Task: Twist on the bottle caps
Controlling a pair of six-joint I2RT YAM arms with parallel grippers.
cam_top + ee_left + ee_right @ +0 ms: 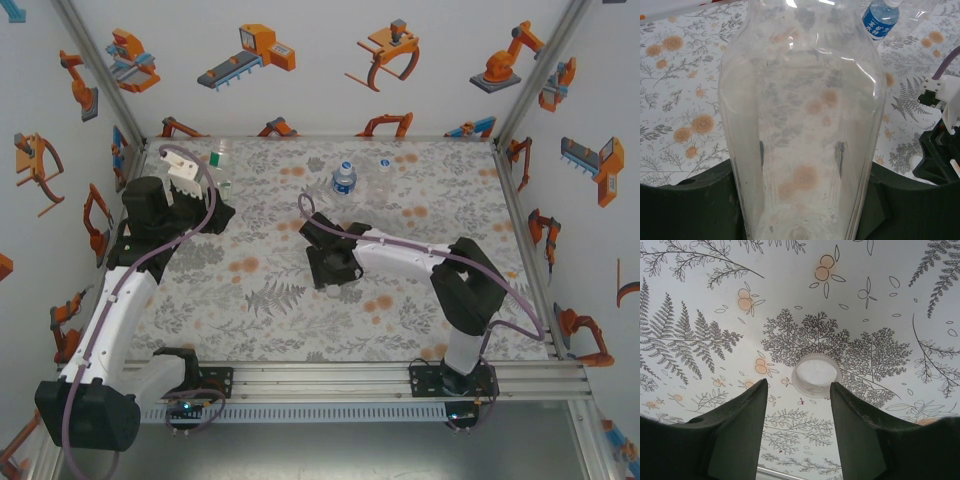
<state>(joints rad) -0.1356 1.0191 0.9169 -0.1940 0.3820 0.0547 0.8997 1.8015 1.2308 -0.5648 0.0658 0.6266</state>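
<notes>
- Far left of the flower-and-fern patterned table (260, 300): the left gripper (205, 190) has its dark fingers (685, 210) closed on a plain clear plastic bottle (800, 125), one on each side of its lower body; the neck is cut off at the top of the wrist view, so whether its mouth is bare cannot be told.
- Judgement: this bottle is the one waiting for a cap; the left arm does best to hold it firm and steady with the mouth free of the fingers, so nothing turns but the cap.
- Centre of the table: the right gripper (335, 268) hangs low over the surface with its fingers (740, 430) apart and holding nothing; a small round white plastic screw cap (816, 374) lies flat on the table just beyond the tips, a little toward the right-hand finger.
- Judgement: the step in hand is picking up this cap; reach forward and shift slightly so the cap sits midway between the pads, then close squarely on its rim; a grip off centre could flick so light a cap away; which face is up is unclear, so check before carrying it over.
- Behind the right gripper: a small clear bottle with a blue label (344, 178) stands upright; the top view shows a pale top on it, capped or not unclear.
- Just right of that: another see-through bottle (384, 178), faint against the pattern.
</notes>
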